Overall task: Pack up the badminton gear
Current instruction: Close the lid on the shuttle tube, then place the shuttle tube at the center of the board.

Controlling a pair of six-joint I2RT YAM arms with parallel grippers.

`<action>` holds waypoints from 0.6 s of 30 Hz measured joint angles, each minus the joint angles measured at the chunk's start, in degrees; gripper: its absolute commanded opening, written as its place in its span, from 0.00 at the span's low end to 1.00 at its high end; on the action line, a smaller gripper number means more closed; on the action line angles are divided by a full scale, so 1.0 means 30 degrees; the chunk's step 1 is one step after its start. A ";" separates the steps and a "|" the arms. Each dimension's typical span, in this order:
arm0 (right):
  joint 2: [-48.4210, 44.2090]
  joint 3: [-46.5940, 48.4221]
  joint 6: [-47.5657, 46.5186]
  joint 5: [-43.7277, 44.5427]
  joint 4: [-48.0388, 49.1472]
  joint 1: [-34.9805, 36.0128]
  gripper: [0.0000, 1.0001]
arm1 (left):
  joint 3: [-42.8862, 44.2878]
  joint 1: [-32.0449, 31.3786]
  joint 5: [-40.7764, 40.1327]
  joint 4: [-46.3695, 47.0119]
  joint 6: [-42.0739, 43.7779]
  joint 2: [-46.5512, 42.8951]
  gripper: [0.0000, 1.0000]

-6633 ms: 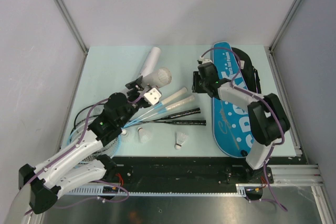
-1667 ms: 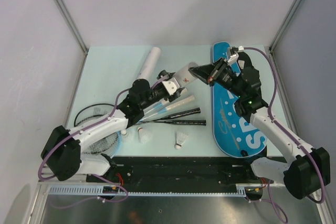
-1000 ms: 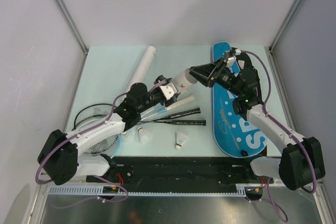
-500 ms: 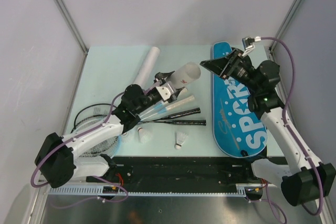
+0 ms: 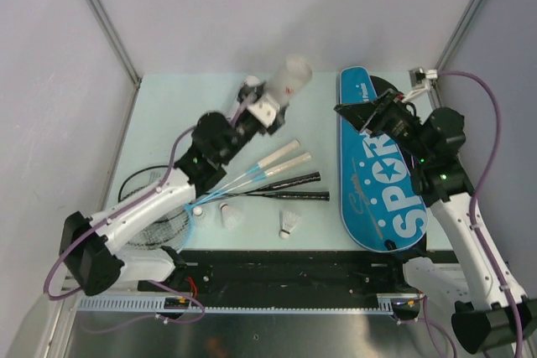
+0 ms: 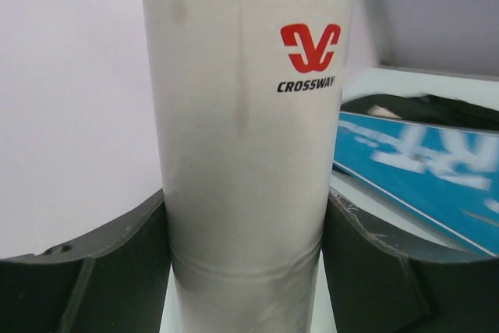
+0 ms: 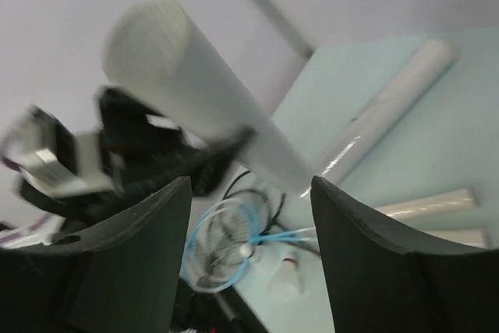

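Long white tube with a red logo [image 5: 289, 80] hangs tilted at upper centre of the top view, clamped around its middle in the left jaws. The right jaws gape empty over the blue-black SPORT bag [image 5: 382, 190]. Held so, the tube could pivot and slip.

This was a robotics lab test cell, not a home or a shop. A pale green tabletop [image 5: 168, 115] sat boxed in by plain white panel walls [image 5: 252, 6] held in bare aluminium corner posts [image 5: 101, 18]. Two white-and-black robot arms, the left arm [image 5: 138, 211] and the right arm [image 5: 470, 236], rose from a black base plate [image 5: 285, 266] at the near edge. A slotted aluminium rail [image 5: 277, 302] ran in front, and purple cables [image 5: 500, 132] looped loosely along the arms. A brushed metal sheet [image 5: 294, 337] lay beyond the rail.
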 measured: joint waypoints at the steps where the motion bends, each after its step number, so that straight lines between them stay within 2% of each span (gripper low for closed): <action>1: -0.0364 0.0000 -0.0328 0.0408 -0.0554 -0.0204 0.68 | 0.1268 0.0007 -0.0940 -0.1137 0.0131 0.0328 0.15; 4: -0.1341 0.0102 -0.1457 0.1494 -0.2361 -0.0648 0.67 | 0.6951 0.0321 -0.3716 -0.4743 0.0896 0.2295 0.21; 7: -0.1494 0.0197 -0.2455 0.1792 -0.3898 -0.0525 0.67 | 1.1322 0.1559 -0.5829 -0.7388 0.1617 0.3978 0.20; 12: -0.1494 0.0197 -0.3942 0.2346 -0.6426 0.0000 0.68 | 1.3865 0.5843 -0.7198 -1.0557 0.1923 0.6251 0.21; 16: -0.1479 0.0197 -0.4743 0.2579 -0.7439 0.0729 0.67 | 1.5693 0.9143 -0.8189 -1.2407 0.2426 0.9901 0.28; 18: -0.1370 0.0197 -0.4983 0.2572 -0.7752 0.1027 0.68 | 1.7085 1.0032 -0.8298 -1.3340 0.2426 1.1978 0.28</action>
